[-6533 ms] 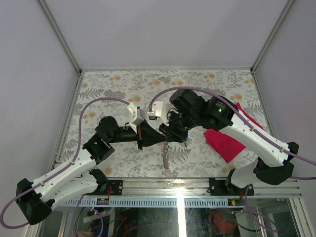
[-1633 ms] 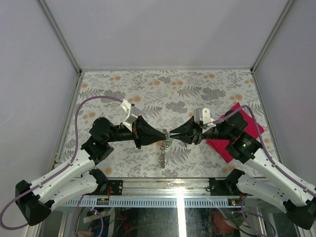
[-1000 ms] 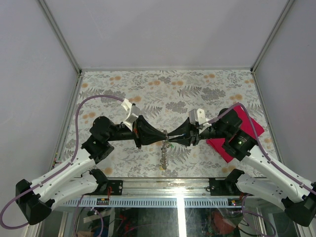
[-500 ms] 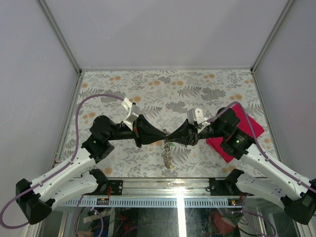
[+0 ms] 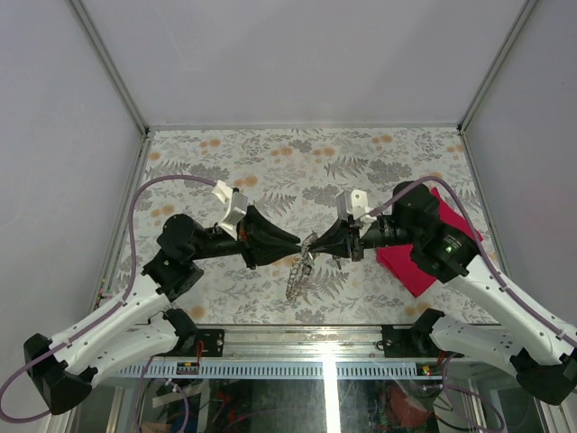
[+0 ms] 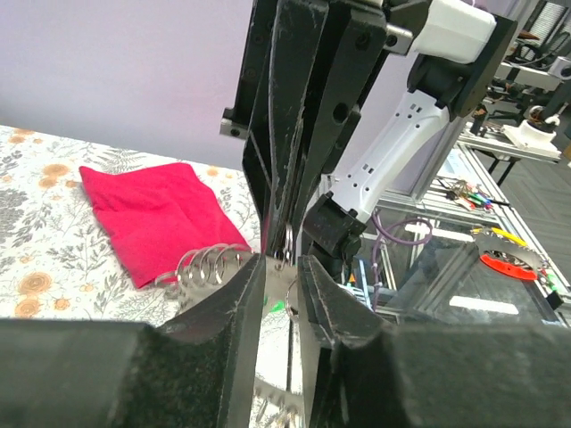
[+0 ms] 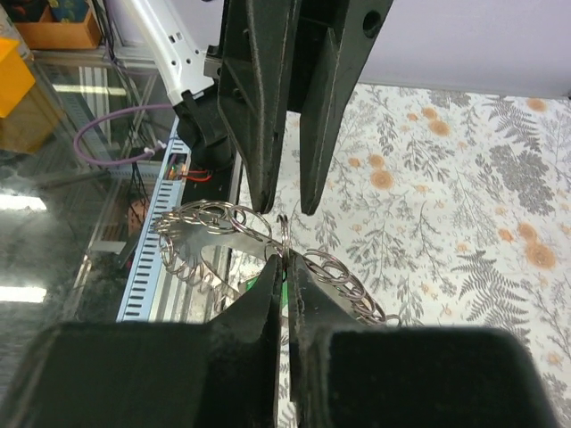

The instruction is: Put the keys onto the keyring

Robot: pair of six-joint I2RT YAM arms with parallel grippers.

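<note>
From above, we see the keyring (image 5: 307, 247) hanging in mid-air between the left pincer (image 5: 299, 243) and the right pincer (image 5: 316, 245). Left wrist: those fingers stand slightly parted around the ring. Right wrist: fingers clamp it; we cannot make out the keys.

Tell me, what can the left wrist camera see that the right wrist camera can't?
Only the left wrist view shows the red cloth lying on the table, and the right arm reaching in with its jaws pinched shut. Only the right wrist view shows the left arm coming in from above, its jaws a little apart. Both views show the chain of metal rings hanging where the two arms meet, and the floral table underneath.
</note>
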